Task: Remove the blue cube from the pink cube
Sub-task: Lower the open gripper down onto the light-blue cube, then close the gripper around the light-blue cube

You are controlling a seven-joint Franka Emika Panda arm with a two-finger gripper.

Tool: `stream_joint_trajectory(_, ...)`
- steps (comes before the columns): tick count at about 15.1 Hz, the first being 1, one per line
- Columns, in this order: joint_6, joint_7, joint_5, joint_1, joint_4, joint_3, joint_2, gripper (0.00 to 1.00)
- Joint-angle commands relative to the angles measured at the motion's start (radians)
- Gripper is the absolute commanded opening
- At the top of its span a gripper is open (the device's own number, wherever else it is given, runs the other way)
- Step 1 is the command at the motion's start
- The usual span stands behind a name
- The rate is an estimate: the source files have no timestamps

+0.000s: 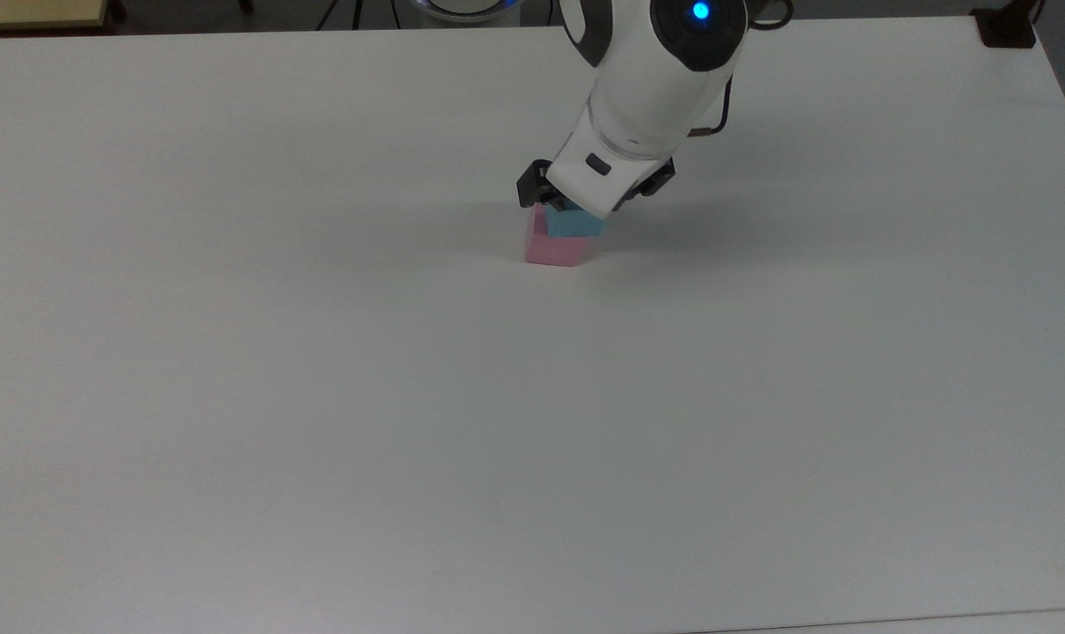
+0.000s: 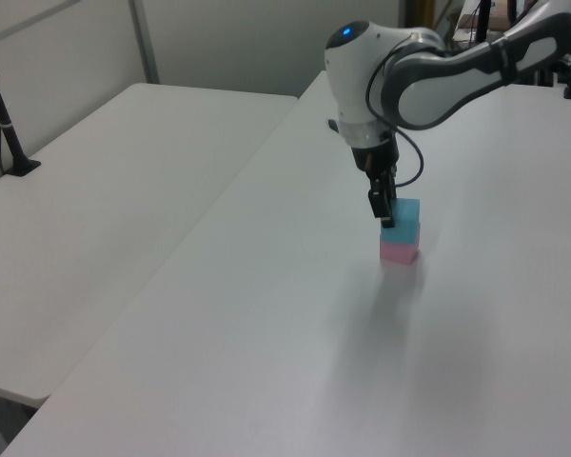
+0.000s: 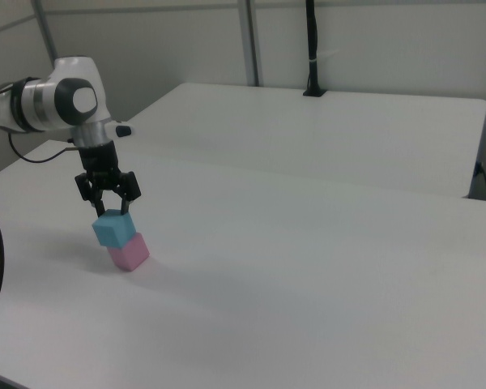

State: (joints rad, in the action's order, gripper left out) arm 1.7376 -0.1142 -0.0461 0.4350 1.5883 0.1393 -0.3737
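Gripper (image 3: 112,210) jaws spread, straddling the blue cube (image 3: 112,230) top, mid-left in right view. I'd drop lower, centre, pinch squarely, lift straight so the pink cube (image 3: 130,251) stays.

Three fixed cameras are watching one white table (image 1: 321,396) from above and from two opposite sides.

The top view is looking steeply down from overhead, taking in nearly the whole tabletop. The left view and the right view are standing off the table's edges, higher than its surface and angled downward, facing roughly toward each other. All three are sharing the stacked blue cube (image 1: 576,224) and pink cube (image 1: 554,251), plus the gripper (image 3: 111,210) above them.
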Motion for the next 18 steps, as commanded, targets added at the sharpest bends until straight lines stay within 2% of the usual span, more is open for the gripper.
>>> stream_joint_trajectory(1,-0.041,0.036,0.009,0.005,0.013,0.026,0.032,0.88)
stream_joint_trajectory(2,-0.041,0.030,0.011,0.005,0.013,0.026,0.032,1.00)
stream_joint_trajectory(8,-0.110,0.050,0.015,0.005,0.012,0.034,0.062,1.00)
stream_joint_trajectory(12,-0.099,0.051,0.015,-0.015,0.038,0.032,0.056,1.00)
stream_joint_trajectory(18,-0.007,-0.008,0.015,-0.006,0.047,0.019,0.006,1.00)
